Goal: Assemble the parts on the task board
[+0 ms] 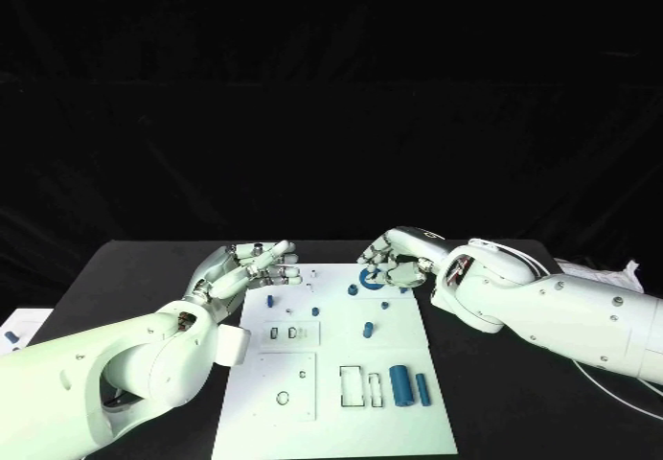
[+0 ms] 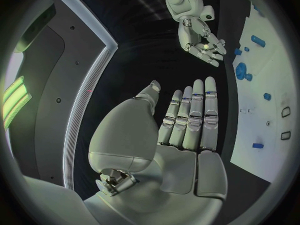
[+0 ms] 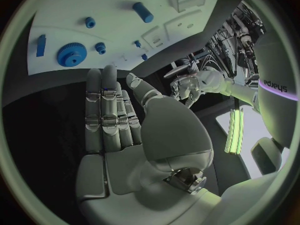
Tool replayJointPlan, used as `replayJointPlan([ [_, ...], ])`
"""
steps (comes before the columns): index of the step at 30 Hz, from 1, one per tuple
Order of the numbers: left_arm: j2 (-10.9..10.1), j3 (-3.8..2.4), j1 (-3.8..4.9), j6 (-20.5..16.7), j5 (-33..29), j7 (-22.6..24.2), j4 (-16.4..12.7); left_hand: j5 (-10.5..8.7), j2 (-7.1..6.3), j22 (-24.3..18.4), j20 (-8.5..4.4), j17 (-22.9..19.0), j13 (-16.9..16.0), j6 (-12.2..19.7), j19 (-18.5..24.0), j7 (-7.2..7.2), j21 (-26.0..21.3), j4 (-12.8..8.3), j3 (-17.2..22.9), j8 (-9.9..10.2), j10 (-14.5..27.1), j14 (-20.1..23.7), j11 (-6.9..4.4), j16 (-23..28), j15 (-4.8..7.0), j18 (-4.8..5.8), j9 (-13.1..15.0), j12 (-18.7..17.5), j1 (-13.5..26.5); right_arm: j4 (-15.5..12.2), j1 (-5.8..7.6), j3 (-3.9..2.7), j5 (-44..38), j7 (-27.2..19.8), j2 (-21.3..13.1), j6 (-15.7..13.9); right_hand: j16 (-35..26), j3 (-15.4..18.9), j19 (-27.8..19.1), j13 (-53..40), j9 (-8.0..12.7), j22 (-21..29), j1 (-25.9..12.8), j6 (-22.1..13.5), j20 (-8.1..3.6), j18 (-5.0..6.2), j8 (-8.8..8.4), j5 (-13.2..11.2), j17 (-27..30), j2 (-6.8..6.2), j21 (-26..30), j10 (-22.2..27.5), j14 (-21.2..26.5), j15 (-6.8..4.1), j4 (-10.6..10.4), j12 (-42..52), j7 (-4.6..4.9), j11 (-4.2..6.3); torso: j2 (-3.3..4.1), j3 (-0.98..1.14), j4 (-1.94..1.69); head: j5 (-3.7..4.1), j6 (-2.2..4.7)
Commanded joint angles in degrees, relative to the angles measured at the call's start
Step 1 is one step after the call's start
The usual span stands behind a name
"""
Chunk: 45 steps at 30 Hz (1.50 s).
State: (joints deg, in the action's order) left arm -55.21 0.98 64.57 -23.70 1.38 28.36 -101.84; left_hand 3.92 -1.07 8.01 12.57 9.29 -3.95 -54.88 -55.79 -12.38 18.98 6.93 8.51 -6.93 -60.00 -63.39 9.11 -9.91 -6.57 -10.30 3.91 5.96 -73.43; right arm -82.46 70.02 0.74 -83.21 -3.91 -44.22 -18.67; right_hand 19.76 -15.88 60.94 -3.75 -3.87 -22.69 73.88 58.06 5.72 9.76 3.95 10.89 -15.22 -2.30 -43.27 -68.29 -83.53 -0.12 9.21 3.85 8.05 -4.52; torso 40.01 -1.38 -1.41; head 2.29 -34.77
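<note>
The white task board (image 1: 338,422) lies in the middle of the black table. Near its far edge sits a blue gear (image 1: 373,280), with small blue pegs (image 1: 368,331) scattered nearby and two blue cylinders (image 1: 402,383) closer to me. My left hand (image 1: 257,266) hovers at the board's far left corner, fingers apart and holding nothing. My right hand (image 1: 396,259) hangs just beyond the gear, also holding nothing. The left wrist view shows the left hand (image 2: 187,127) flat, with the right hand (image 2: 201,41) and gear (image 2: 241,71) ahead. The right hand (image 3: 115,120) is likewise flat near the gear (image 3: 70,54).
Clear holders (image 1: 293,333) and outlined slots (image 1: 359,385) stand on the board. A white tray with a blue piece (image 1: 14,335) sits at the table's left edge. Papers (image 1: 608,273) and a white cable (image 1: 608,381) lie at the right.
</note>
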Motion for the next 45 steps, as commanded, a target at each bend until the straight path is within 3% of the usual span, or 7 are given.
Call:
replayJointPlan([
  [1, -0.2, -0.12, 0.23, 1.8, -1.2, 0.2, -1.1, 0.04, 0.41, -0.1, 0.26, 0.1, 0.1, -0.1, 0.2, -0.27, -0.4, -0.4, -0.1, 0.2, -0.1, 0.2, 0.46, 0.5, -0.25, -0.08, -0.1, -0.3, -0.3, -0.2, 0.58, -0.14, -13.3, 6.9, 0.4, 3.1, 3.4, -1.1, 0.0, 0.0, -0.1, -1.9, -0.1, 0.4, -0.11, 0.65, -0.2, -0.5, -2.8, -0.99, -2.9, 1.0, -3.0, -0.2, -0.7, -0.3, -0.27, 0.12, 1.81, -0.44, -0.71, 0.54, 0.02],
  [8, -0.8, -0.22, 0.3, 1.9, -1.6, 0.1, -2.4, 0.05, 0.54, -0.2, 0.32, 0.2, 0.1, -0.1, 0.3, -0.35, -0.5, -0.5, -0.2, 0.4, -0.1, 0.3, 0.53, 0.7, -0.32, -0.06, -0.1, -0.5, -0.3, -0.4, 1.47, -0.27, -17.9, 9.3, 1.2, 4.6, 11.4, -2.8, 4.8, 0.0, -0.1, -17.0, -0.2, 0.8, -0.05, -1.18, -0.24, -1.3, -8.6, -2.01, -15.4, 2.7, -2.6, -0.19, -2.8, -0.2, -0.78, -0.25, 3.14, -1.01, -1.06, 1.09, 0.07],
  [18, -1.7, -0.48, 0.51, 1.8, -1.8, 0.2, -3.7, 0.05, 0.56, -0.2, 0.33, 0.2, 0.1, -0.1, 0.3, -0.36, -0.5, -0.5, -0.2, 0.5, -0.1, 0.3, 0.55, 0.8, -0.33, -0.06, -0.1, -0.6, -0.3, 0.0, 2.13, -0.32, -20.6, 10.7, 2.2, 6.3, 18.0, -3.6, 8.6, 0.0, -0.1, -28.7, 0.4, 0.8, 0.3, -2.81, -0.23, -2.2, -13.4, -2.72, -24.3, 3.9, -1.9, 0.01, -4.7, -0.2, -1.14, -0.5, 3.89, -1.35, -1.48, 1.18, 0.22],
  [22, -2.0, -0.51, 0.7, 1.8, -1.8, 0.2, -3.9, 0.05, 0.59, -0.3, 0.36, 0.2, 0.1, -0.1, 0.4, -0.39, -0.6, -0.6, -0.2, 0.6, -0.1, 0.4, 0.58, 0.9, -0.36, -0.06, -0.1, -0.7, -0.3, 0.4, 2.2, -0.31, -20.9, 10.5, 2.9, 7.9, 23.8, -4.0, 10.4, 0.0, -0.1, -33.3, 0.8, 1.1, 0.37, -3.48, -0.2, -2.3, -18.8, -2.83, -27.5, 4.0, -2.0, 0.08, -5.4, -0.2, -1.19, -0.52, 4.08, -1.41, -1.79, 1.18, 0.13],
  [33, -2.5, -0.53, 1.04, 1.7, -1.8, 0.1, -4.4, 0.04, 0.61, -0.4, 0.43, 0.3, 0.1, 0.0, 0.5, -0.52, -0.7, -0.7, -0.3, 0.8, 0.0, 0.5, 0.68, 1.2, -0.44, -0.06, -0.1, -1.0, -0.1, 2.2, 2.13, -0.2, -21.0, 10.1, 4.7, 10.3, 28.3, -4.3, 11.3, 0.1, -0.1, -36.2, 0.8, 1.6, 0.37, -3.87, -0.18, -2.6, -22.9, -2.83, -29.7, 4.2, -1.8, -0.01, -6.4, -0.2, -1.29, -0.38, 4.67, -1.37, -2.05, 0.89, 0.14],
  [41, -2.7, -0.53, 1.19, 1.3, -1.8, -0.1, -4.5, 0.04, 0.62, -0.5, 0.5, 0.4, 0.1, 0.1, 0.5, -0.74, -0.9, -0.8, -0.5, 1.1, 0.1, 0.5, 0.83, 1.5, -0.53, -0.06, -0.1, -1.3, 0.0, 2.6, 2.11, -0.16, -20.9, 10.3, 5.1, 12.3, 29.8, -4.4, 11.6, 0.1, -0.1, -37.2, 0.7, 1.7, 0.39, -4.02, -0.22, -2.9, -24.3, -2.82, -30.4, 4.1, -1.8, 0.02, -6.8, -0.2, -1.27, -0.39, 4.82, -1.46, -2.18, 0.8, -0.06],
  [45, -2.8, -0.53, 1.27, 1.2, -1.8, -0.2, -4.5, 0.04, 0.62, -0.5, 0.5, 0.4, 0.1, 0.1, 0.5, -0.74, -0.9, -0.8, -0.5, 1.1, 0.1, 0.5, 0.83, 1.5, -0.53, -0.06, -0.1, -1.3, 0.0, 2.9, 2.11, -0.13, -20.9, 10.4, 5.2, 13.7, 30.2, -4.4, 11.7, 0.1, -0.1, -37.4, 0.7, 1.7, 0.39, -4.04, -0.24, -3.0, -24.5, -2.81, -30.6, 4.1, -1.7, 0.02, -6.9, -0.2, -1.28, -0.39, 4.95, -1.42, -2.12, 0.71, -0.14],
])
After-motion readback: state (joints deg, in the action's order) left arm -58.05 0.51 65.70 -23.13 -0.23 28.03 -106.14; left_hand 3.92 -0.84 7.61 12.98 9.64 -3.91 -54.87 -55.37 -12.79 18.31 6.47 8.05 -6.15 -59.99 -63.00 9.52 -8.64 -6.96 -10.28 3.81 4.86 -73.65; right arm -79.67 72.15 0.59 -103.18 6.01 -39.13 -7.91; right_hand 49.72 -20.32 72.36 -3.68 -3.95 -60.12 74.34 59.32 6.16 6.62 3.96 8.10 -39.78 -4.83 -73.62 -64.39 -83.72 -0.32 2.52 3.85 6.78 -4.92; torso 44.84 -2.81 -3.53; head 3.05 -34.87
